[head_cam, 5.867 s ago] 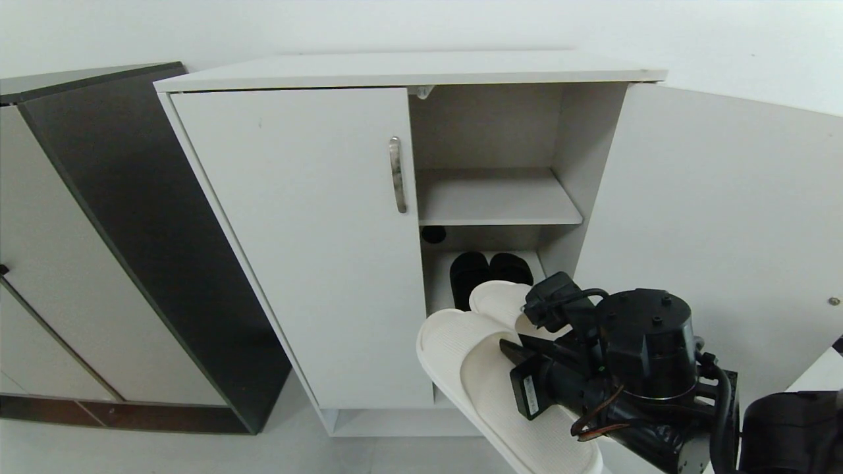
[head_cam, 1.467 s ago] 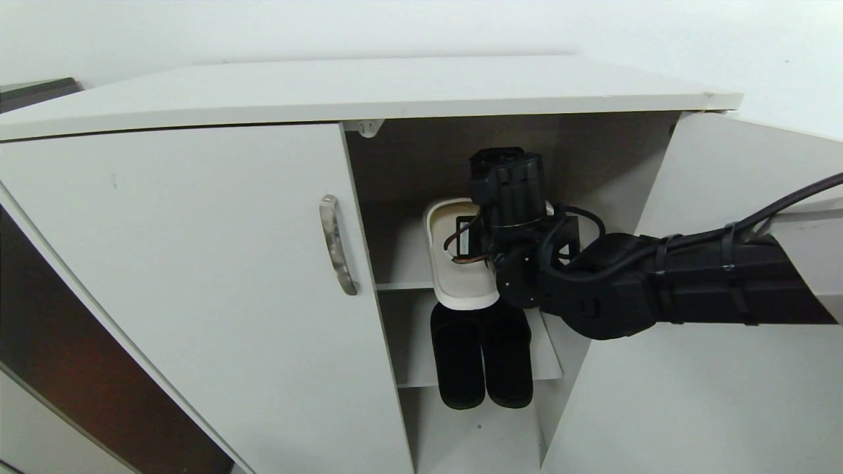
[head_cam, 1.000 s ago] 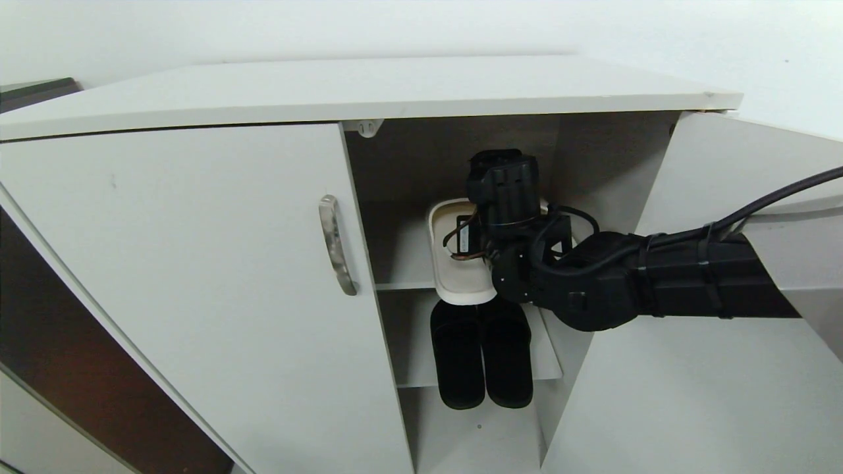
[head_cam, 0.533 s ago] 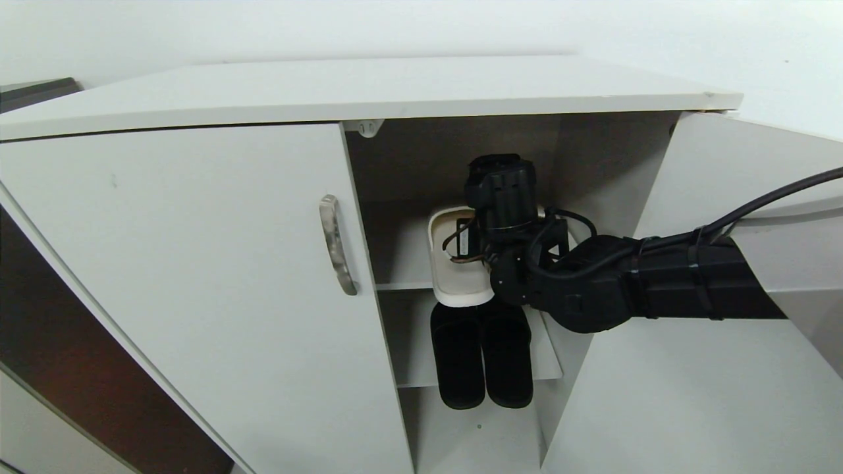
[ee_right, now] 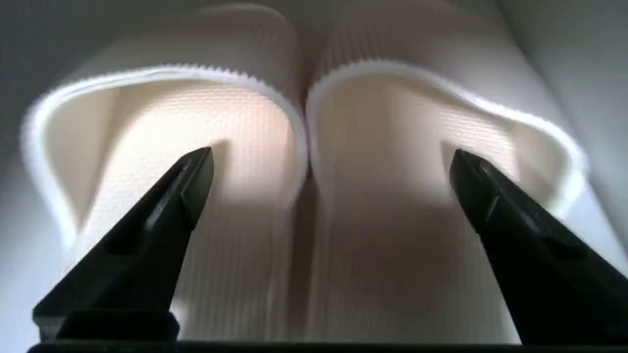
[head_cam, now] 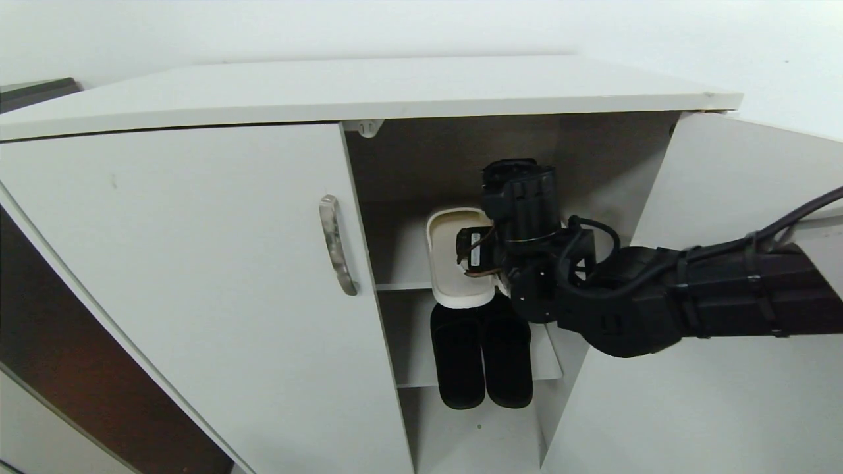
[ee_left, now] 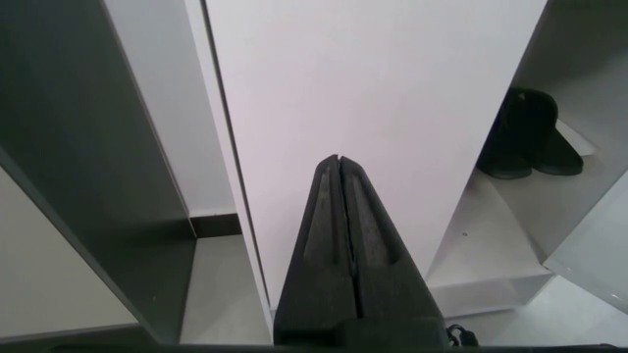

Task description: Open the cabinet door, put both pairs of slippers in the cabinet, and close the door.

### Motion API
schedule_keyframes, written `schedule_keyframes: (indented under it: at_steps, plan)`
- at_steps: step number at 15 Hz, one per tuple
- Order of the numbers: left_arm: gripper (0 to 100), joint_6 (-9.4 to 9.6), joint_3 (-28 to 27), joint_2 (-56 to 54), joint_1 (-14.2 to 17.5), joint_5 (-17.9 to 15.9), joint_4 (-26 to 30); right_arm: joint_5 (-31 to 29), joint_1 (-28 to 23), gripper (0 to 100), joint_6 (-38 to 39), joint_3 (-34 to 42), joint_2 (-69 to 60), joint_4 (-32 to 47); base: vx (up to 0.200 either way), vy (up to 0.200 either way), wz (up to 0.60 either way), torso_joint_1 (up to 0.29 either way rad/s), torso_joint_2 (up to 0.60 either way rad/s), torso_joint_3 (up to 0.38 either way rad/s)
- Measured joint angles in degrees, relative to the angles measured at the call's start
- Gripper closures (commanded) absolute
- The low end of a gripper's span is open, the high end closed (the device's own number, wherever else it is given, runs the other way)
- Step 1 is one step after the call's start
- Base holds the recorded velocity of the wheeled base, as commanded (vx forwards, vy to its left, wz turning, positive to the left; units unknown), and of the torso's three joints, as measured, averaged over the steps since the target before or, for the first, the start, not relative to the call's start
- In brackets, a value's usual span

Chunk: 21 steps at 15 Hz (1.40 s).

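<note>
**Right arm** point(head_cam: 691, 303): we see it extended into the cabinet point(head_cam: 395, 85). The right pincer point(ee_right: 329, 196) is released, its fingers spread wide. Just ahead of it, the white slippers point(ee_right: 245, 127) lie side by side on the upper shelf point(head_cam: 402, 257). Below the pincer, the black slippers point(head_cam: 481, 355) sit on the lower shelf point(head_cam: 408, 355). The left wrist view adds the left pincer point(ee_left: 339, 167), clenched on nothing and facing the closed door point(ee_left: 373, 98).
</note>
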Motion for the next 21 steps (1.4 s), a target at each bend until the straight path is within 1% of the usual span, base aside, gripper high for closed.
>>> schedule_keyframes:
  at_steps: [6, 7, 9, 13, 21]
  plan:
    - [100, 0.00, 0.0, 0.0, 0.0, -0.1, 0.0, 0.3, 5.4, 0, -0.4, 17.3, -10.0, -6.5, 0.000, 0.000, 0.00, 0.000, 0.00, 0.000]
    - [100, 0.00, 0.0, 0.0, 0.0, -0.1, 0.0, 0.3, 6.5, 100, -0.4, 19.2, -11.2, -7.1, 0.000, 0.000, 0.00, 0.000, 0.00, 0.000]
    - [100, 0.00, 0.0, 0.0, 0.0, -0.1, 0.0, 0.5, 8.1, 100, -0.3, 21.2, -12.7, -8.3, 0.000, 0.000, 0.00, 0.000, 0.00, 0.000]
    - [100, 0.00, 0.0, 0.0, 0.0, -0.1, 0.0, 0.4, 9.4, 100, -0.4, 24.5, -14.1, -11.1, 0.000, 0.000, 0.00, 0.000, 0.00, 0.000]
    - [100, 0.00, 0.0, 0.0, 0.0, 0.0, 0.0, 0.2, 10.2, 100, -0.5, 25.5, -14.3, -11.3, 0.000, 0.000, 0.00, 0.000, 0.00, 0.000]
